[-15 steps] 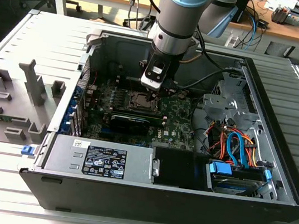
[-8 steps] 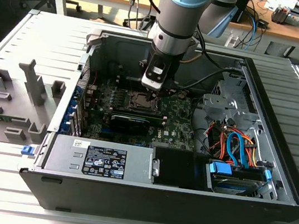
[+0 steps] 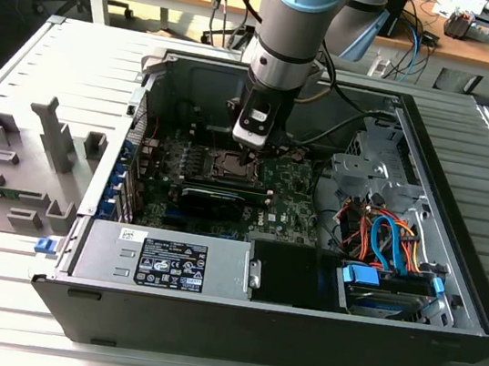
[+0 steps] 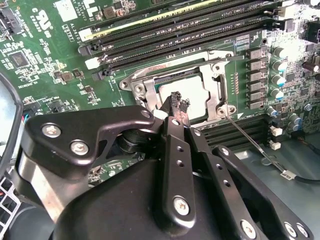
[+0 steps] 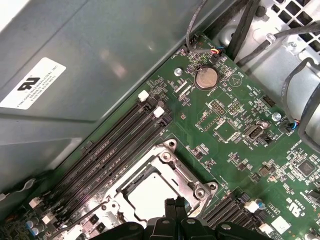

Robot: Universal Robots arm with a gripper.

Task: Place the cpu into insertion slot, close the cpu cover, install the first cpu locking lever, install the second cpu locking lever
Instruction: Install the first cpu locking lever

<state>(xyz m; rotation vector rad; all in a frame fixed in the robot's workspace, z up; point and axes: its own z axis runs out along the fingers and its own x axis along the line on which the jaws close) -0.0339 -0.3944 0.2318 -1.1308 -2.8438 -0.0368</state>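
Black metal gripper [image 4: 177,101], jaws pinched together on nothing, tips over matte silvery square cpu [image 4: 194,90] seated in dark insertion slot [image 4: 173,77]. Thin shiny cpu cover [image 4: 218,86] frames it, flat on green circuit board [image 4: 45,75].

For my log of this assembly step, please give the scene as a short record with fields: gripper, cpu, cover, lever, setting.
gripper: shut, tips over the cpu's near edge
cpu: lies under the cover, silvery top showing through the window
cpu cover: down over the cpu, looks flat
lever: thin rod sticking out from the socket corner, apparently not latched
setting: inside an open computer case
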